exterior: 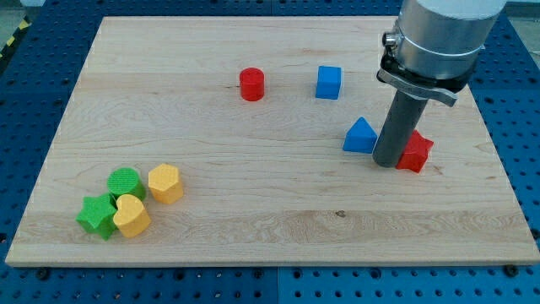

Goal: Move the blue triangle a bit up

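Note:
The blue triangle (360,136) lies on the wooden board (211,194) right of centre. My tip (386,163) stands on the board just right of the blue triangle and slightly below it, close to its right edge. A red star-like block (416,152) sits directly right of the rod, partly hidden behind it. Whether the tip touches either block I cannot tell.
A blue cube (329,82) and a red cylinder (251,84) lie toward the view's top. At the bottom left sit a green cylinder (125,182), a green star (98,216), a yellow heart (131,216) and a yellow hexagon (165,183).

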